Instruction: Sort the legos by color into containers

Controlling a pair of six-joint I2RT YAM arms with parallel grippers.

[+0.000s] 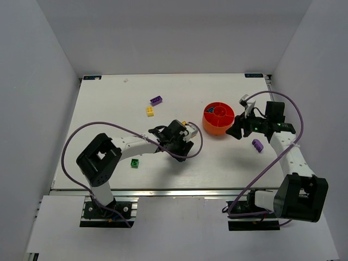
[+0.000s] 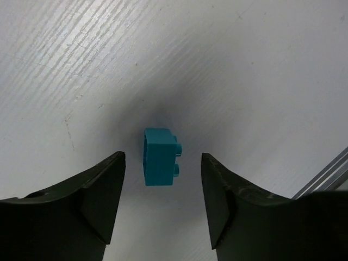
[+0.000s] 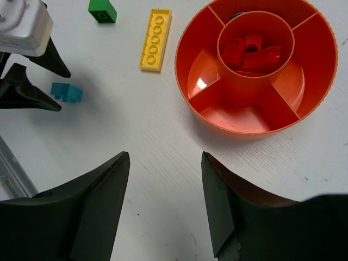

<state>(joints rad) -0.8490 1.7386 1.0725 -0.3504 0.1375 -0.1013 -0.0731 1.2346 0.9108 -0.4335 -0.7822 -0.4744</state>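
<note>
While the top view hides it, our wrist cam catches a teal brick (image 2: 160, 163) sitting untouched inside the open left hand (image 2: 162, 157); the right hand (image 3: 164, 157) is open and empty too.

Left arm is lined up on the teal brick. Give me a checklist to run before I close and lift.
1. Is the left gripper open: ok.
2. Is the teal brick between its fingers, touching neither: ok.
3. Is the brick resting on the table, nothing stacked on it: ok.
4. Is the left gripper low enough to grip: ok.
5. Is the right gripper open, empty and apart from the brick: ok.
6. Does the bowl have a bare outer compartment, with the red bricks in the centre only: ok.
</note>
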